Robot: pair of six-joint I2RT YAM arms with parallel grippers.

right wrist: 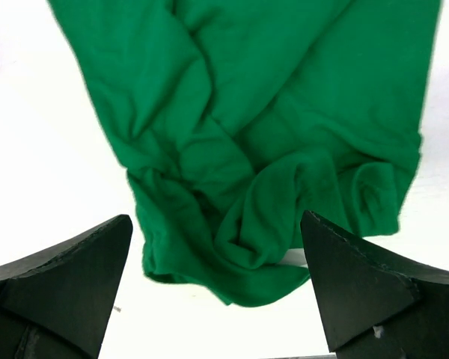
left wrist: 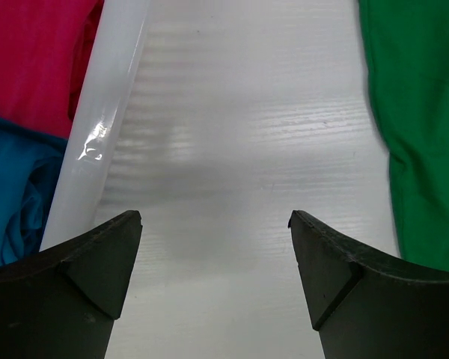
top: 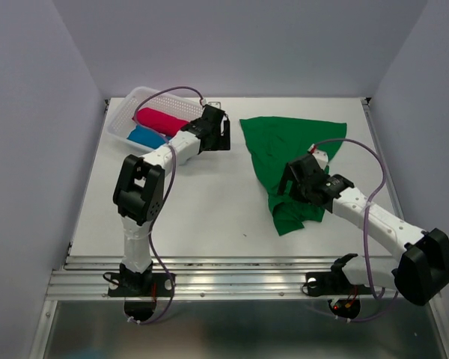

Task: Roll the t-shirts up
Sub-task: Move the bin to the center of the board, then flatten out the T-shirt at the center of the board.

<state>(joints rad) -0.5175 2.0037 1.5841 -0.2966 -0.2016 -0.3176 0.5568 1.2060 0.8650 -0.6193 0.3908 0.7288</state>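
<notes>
Shirts get rolled here. The pink shirt and blue shirt sit rolled in the basket. The green shirt lies crumpled on the table, so it looks like the last one. The right gripper hangs over its bunched end. The left gripper is between basket and green shirt. Both are wide apart and hold nothing. Next, I think, the green shirt needs pulling flat.

Overhead, wrist close-ups, all sharing green t-shirt
</notes>
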